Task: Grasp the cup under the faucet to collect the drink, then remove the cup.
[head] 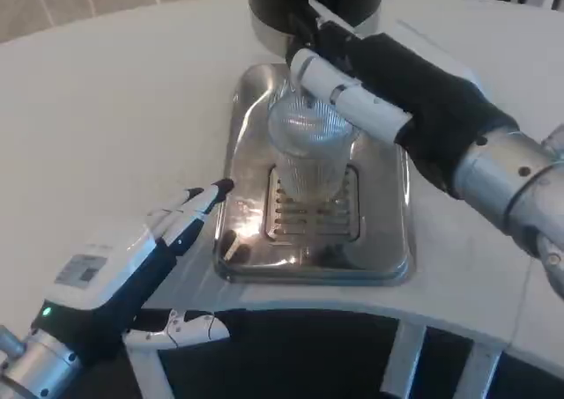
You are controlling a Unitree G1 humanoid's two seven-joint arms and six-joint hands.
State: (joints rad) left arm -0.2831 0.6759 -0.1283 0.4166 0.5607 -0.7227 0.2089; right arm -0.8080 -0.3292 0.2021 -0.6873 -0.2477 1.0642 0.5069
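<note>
Right now my right hand is open above the cup, a clear ribbed tumbler standing on the slotted grate at the middle of the steel drip tray. One white finger hovers above the cup; the rest of my fingers are behind it. The cup sits just in front of the dark dispenser at the tray's far edge. I cannot make out the faucet itself, nor any liquid in the cup.

My left hand waits at the tray's near left corner, holding nothing, fingers stretched loosely with the tips just short of the tray rim.

As I judge it, the step is moving my open right hand near the cup and dispenser. Once I grasp the cup I should keep it upright and centred over the grate, squeeze only enough to stop it sliding, since thin plastic may buckle, and lift straight up before drawing it toward me so the rim does not catch anything overhead.
</note>
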